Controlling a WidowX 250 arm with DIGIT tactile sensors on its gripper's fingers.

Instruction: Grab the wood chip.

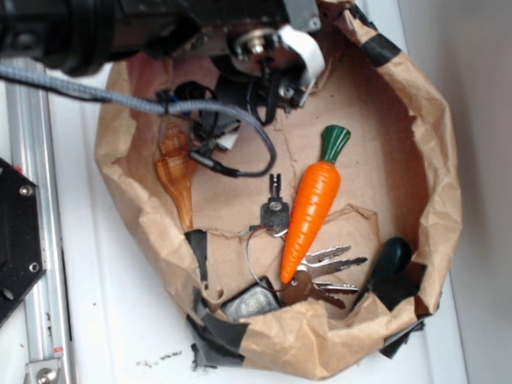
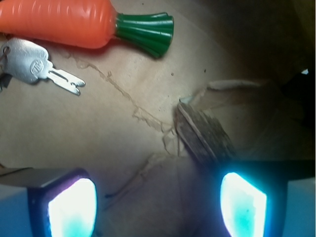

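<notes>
Wrist view: gripper (image 2: 157, 202) spread wide, 2 fingers (image 2: 71, 207) above the paper floor; chip (image 2: 203, 134) lies near the right finger, ungrasped; carrot (image 2: 59, 22) beyond.

Gripper (image 2: 157, 202) low over the surface — fingers (image 2: 71, 207) well apart, nothing between them.

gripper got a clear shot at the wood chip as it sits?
Probably yes. In the wrist view the wood chip lies flat on the paper just ahead of the open gripper, nearer one finger. Nothing covers it; the carrot and key lie well clear.
</notes>
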